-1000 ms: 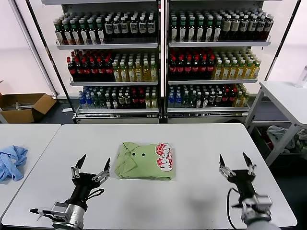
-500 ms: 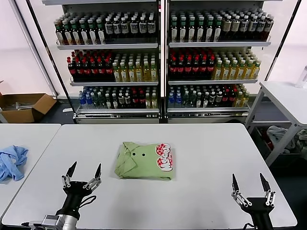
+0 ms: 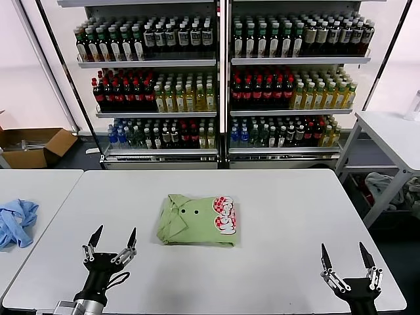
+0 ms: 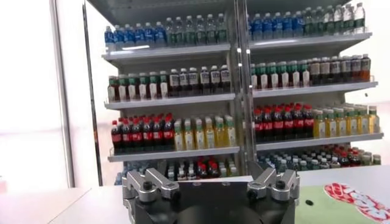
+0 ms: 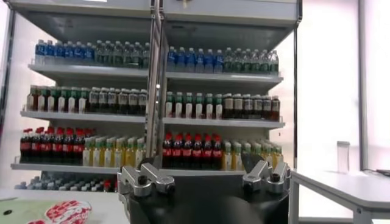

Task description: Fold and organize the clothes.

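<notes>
Shirt (image 3: 197,220) lies folded mid-table (image 3: 275,203); our left gripper (image 3: 109,246) and right gripper (image 3: 347,261) hover spread, apart; folding looks finished, tidying next.

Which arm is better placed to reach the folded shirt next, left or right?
Left, probably. The left gripper hovers open over the table fairly near the shirt, just beyond its collar side. The right gripper, also open, sits farther off by the table's near right corner.

A shop-like test room: tall shelving (image 3: 220,85) at the far side packed with bottled drinks (image 3: 157,95), white worktop (image 3: 275,216) in front.
</notes>
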